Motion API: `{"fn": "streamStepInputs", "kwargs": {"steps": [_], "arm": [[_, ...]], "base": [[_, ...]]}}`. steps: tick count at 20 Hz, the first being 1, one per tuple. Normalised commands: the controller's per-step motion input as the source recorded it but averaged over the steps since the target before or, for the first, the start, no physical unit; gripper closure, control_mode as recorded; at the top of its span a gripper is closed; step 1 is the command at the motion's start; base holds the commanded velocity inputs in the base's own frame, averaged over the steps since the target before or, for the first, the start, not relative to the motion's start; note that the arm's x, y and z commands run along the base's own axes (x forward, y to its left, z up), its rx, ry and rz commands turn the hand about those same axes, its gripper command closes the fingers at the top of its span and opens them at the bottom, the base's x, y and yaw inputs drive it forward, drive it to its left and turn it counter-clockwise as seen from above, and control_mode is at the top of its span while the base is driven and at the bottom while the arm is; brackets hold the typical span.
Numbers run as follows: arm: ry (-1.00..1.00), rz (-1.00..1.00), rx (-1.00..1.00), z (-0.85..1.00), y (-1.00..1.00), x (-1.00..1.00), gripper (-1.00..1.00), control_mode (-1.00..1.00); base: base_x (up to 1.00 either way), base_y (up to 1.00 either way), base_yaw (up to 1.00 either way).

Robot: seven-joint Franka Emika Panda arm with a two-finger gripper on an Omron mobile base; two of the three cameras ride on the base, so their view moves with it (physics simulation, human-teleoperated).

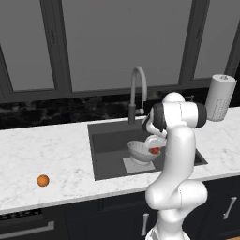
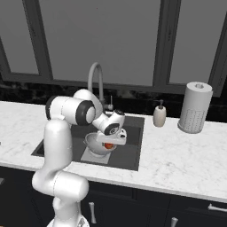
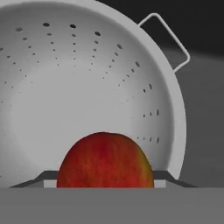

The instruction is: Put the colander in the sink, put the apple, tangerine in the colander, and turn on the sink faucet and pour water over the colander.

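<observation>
While jaws clamp glossy round apple (image 3: 105, 161), perforated metal colander (image 3: 87, 83) sits below in sink (image 1: 105, 140).

You are looking at the sink (image 1: 105, 154) sitting in the middle of the table (image 1: 56, 154), with the faucet (image 1: 137, 89) standing behind it. The colander (image 1: 140, 151) is resting in the sink on the bottom plate (image 1: 129, 164). The apple (image 3: 105, 162) is sitting between the pincer (image 3: 105, 181) tips, just over the colander's bowl. The tangerine (image 1: 43, 180) is lying on the table well left of the sink. The soap bottle (image 2: 159, 115) and paper-towel roll (image 2: 195, 107) are standing right of it.
</observation>
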Motion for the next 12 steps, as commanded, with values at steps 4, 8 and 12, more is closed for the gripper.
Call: {"fn": "streamStepInputs", "kwargs": {"steps": [4,8,12], "arm": [[0.0,0.0,0.0,0.0,0.11,0.0,-1.0,-1.0],[0.0,0.0,0.0,0.03,0.02,-0.1,-1.0,-1.0],[0.0,0.0,0.0,0.17,0.0,-0.14,-1.0,-1.0]], "base": [[0.0,0.0,0.0],[0.0,0.0,0.0],[0.0,0.0,0.0]]}}
